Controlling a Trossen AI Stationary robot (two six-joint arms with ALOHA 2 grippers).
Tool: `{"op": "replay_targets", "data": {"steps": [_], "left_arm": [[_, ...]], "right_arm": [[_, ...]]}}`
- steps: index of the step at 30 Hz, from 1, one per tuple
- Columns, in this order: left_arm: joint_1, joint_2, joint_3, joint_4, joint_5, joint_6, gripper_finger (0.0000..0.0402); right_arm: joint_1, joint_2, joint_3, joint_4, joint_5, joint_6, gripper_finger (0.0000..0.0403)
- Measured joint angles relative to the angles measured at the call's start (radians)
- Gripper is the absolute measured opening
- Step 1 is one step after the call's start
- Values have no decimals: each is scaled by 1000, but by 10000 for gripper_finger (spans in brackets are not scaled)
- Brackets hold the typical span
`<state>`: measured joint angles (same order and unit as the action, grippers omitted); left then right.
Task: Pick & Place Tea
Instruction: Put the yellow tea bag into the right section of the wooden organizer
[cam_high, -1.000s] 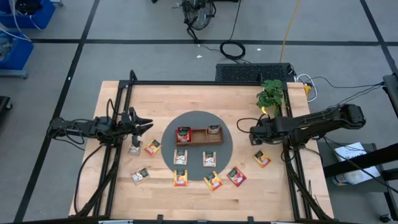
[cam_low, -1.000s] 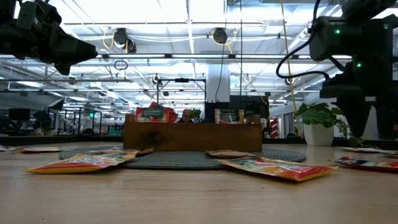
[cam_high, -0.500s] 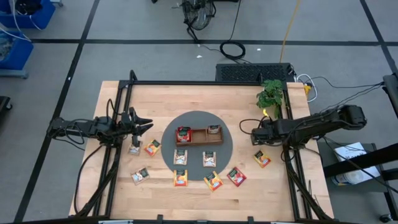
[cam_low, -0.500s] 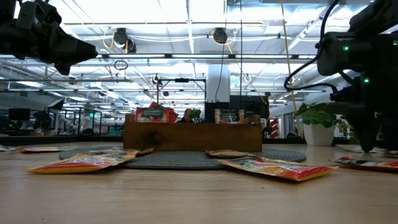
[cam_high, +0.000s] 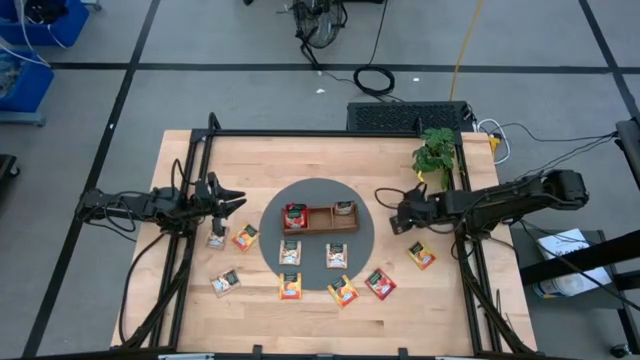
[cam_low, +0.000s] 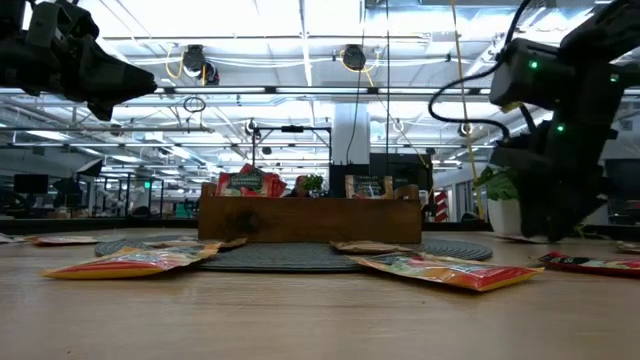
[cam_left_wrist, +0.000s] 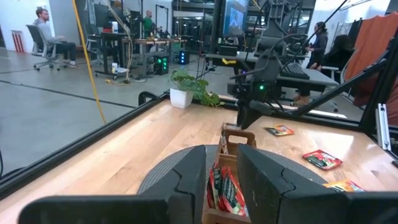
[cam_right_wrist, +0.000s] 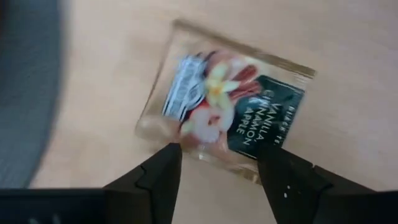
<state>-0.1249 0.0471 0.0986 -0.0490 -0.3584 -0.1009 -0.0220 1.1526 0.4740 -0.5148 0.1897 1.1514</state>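
Note:
Several tea packets lie flat on the wood and on the grey round mat (cam_high: 318, 240). At least three more sit in the brown wooden tray (cam_high: 320, 218). My right gripper (cam_high: 399, 222) stands open just right of the mat, tipped steeply down; the low view shows it as well (cam_low: 545, 228). In its wrist view a whitish packet with dark print (cam_right_wrist: 227, 102) lies flat just beyond the open fingers. An orange packet (cam_high: 421, 255) lies close by on the near side. My left gripper (cam_high: 236, 200) waits level at the table's left, slightly open and holding nothing. My right gripper's open fingers (cam_right_wrist: 163, 167) stand on either side of the whitish packet's nearest edge (cam_right_wrist: 214, 155), coming down at it from above. Whether they touch it I cannot tell.
A potted plant (cam_high: 435, 153) stands at the far right, behind my right arm. Black frame rails (cam_high: 190, 200) run along both table sides. More packets lie near the front edge (cam_high: 343, 292). People and desks show in the room beyond.
My right gripper has gone down and a little toward the mat, and has tipped a little away from straight down. The packets and the tray lie as before.

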Motion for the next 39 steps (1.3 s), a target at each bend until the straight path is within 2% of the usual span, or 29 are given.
{"op": "replay_targets", "data": {"steps": [5,9,11,21,29,32,34,36,39], "left_arm": [[0,0,0,0,0,0,93],[0,0,0,0,0,0,93],[0,0,0,0,0,0,93],[0,0,0,0,0,0,93],[0,0,0,0,0,0,93],[0,0,0,0,0,0,93],[0,0,0,0,0,0,93],[0,0,0,0,0,0,93],[0,0,0,0,0,0,93]], "right_arm": [[0,1,-2,156,-114,-151,185],[0,1,-2,141,-242,-136,172],[0,1,-2,124,-265,-117,163],[-10,0,-1,316,-267,-267,120],[-51,0,0,358,-236,-339,146],[-87,0,0,363,-158,-337,141],[-118,0,1,337,-108,-346,128],[-151,6,1,287,-103,-370,107],[-175,27,1,225,-112,-412,50]]}}
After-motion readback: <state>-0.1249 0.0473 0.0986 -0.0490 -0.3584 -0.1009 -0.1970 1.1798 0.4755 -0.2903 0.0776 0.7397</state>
